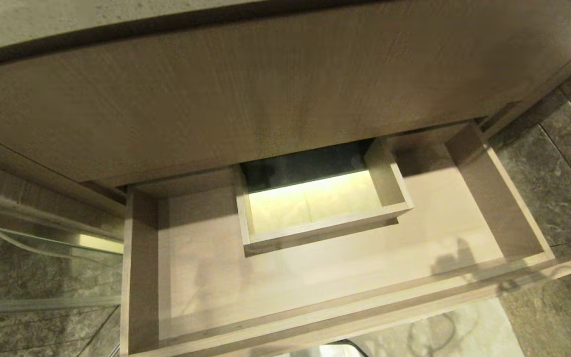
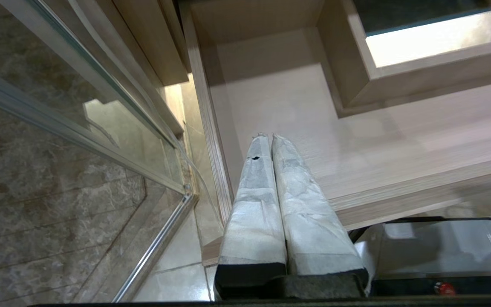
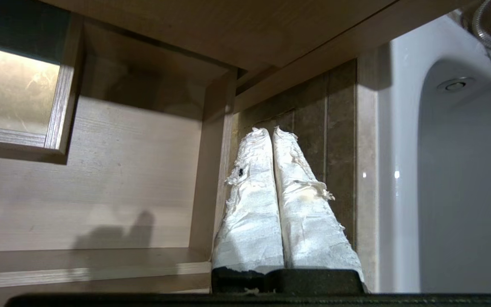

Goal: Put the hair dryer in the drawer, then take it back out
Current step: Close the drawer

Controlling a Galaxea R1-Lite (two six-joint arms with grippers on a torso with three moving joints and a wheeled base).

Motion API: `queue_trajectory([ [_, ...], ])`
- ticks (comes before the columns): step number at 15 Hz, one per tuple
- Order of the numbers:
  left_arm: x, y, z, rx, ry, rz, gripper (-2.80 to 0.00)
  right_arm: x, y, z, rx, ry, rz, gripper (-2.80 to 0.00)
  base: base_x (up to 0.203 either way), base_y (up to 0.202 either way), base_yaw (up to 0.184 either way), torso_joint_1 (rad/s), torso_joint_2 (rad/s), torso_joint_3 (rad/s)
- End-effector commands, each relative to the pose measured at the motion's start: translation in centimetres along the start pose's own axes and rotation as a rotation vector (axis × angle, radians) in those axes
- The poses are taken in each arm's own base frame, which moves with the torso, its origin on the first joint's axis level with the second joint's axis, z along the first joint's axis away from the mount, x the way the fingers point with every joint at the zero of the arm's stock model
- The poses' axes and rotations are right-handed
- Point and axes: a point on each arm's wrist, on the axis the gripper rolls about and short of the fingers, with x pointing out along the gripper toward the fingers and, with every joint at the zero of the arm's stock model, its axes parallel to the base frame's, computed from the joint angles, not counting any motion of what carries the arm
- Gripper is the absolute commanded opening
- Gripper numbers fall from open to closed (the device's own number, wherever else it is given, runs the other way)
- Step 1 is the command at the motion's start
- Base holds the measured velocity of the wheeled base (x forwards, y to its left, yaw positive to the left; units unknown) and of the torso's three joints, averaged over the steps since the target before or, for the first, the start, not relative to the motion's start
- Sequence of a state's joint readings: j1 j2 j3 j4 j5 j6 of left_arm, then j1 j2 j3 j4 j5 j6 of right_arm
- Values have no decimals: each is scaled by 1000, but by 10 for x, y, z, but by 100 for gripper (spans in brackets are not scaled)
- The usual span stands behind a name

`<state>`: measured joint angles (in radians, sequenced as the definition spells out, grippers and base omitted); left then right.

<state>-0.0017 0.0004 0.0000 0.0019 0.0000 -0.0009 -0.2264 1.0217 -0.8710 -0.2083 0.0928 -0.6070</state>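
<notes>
Drawer (image 1: 325, 277) pulled out below a taller wood panel (image 1: 265, 99); wide, shallow, light wood-grain, flat front w/ no handle; floor bare, nothing lying in it. At mid back a boxed rectangular cutout (image 1: 389, 173), walled on 3 sides, lit floor tile showing through it. Dryer: not in any view, can't tell where it is.

Count: 1 drawer, 1 cutout, 2 grippers, 0 dryers seen.

Left gripper (image 2: 267, 136): fingers wrapped in white tape, pressed together, holding nothing; hangs above the drawer's left front corner, tips over the drawer floor near its left wall; glass panel w/ metal frame (image 2: 100, 128) to that side.

Right gripper (image 3: 270, 130): taped fingers also pressed together, tape frayed, nothing in them; sits just outside the drawer's right wall, over dark wall tile (image 3: 309, 128); white tub (image 3: 441, 170) beyond it.

Neither arm shows in head view; shadows fall on the drawer floor near its right front.
</notes>
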Motion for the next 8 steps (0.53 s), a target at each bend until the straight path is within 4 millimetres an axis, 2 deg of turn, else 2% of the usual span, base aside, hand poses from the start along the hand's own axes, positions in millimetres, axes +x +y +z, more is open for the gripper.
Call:
queue_trajectory([
  [1,0,0,0,-1,1,0,-280,0,1,-1,-3,1,3,-280,0,0,0,-241,486,237],
  [6,0,0,0,-1,1,0,-280,0,2,-2,-4,6,4,-280,0,0,0,-240,472,222],
  [8,0,0,0,-1,1,0,-280,0,2,-3,-5,8,9,-280,1,-2,128,-217,415,190],
])
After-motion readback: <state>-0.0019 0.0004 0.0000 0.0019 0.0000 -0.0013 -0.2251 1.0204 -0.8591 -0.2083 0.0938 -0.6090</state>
